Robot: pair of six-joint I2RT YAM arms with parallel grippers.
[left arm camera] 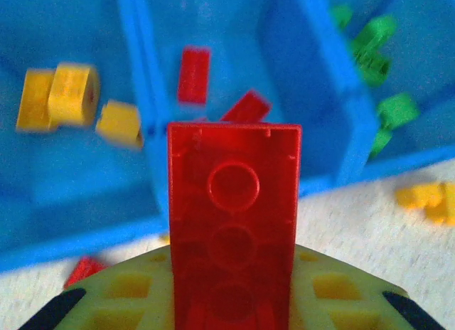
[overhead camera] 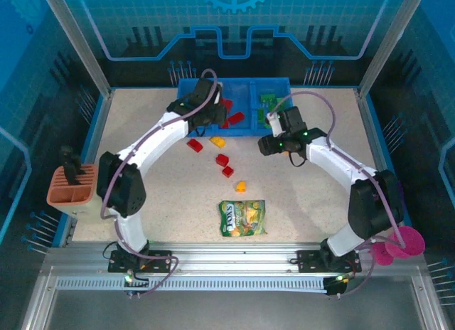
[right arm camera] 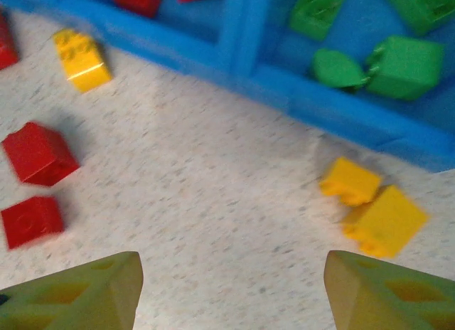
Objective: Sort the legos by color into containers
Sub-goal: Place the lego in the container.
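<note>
Speckled surface (overhead camera: 163, 195). At far edge, blue tray (overhead camera: 242, 88): yellow legos (left arm camera: 64, 95) in left compartment, red legos (left arm camera: 193, 74) in middle, green legos (left arm camera: 373, 38) in right.
Left pincer (overhead camera: 215, 116): clamped on one red brick (left arm camera: 233, 223), held lengthwise at tray's near wall, in front of middle compartment.
Right pincer (right arm camera: 234, 287): spread wide above bare surface, just short of tray.
Loose on surface: two red blocks (right arm camera: 39, 153) side by side, yellow pair (right arm camera: 373, 209) touching, near tray wall, single yellow block (right arm camera: 82, 56).

A green-yellow candy bag (overhead camera: 242, 217) lies flat on the speckled tabletop (overhead camera: 170, 202). Well left of the bag, an orange-brown basket (overhead camera: 71, 189) sits at the tabletop's edge. Well right of the bag is a pink cup (overhead camera: 404, 242).
</note>
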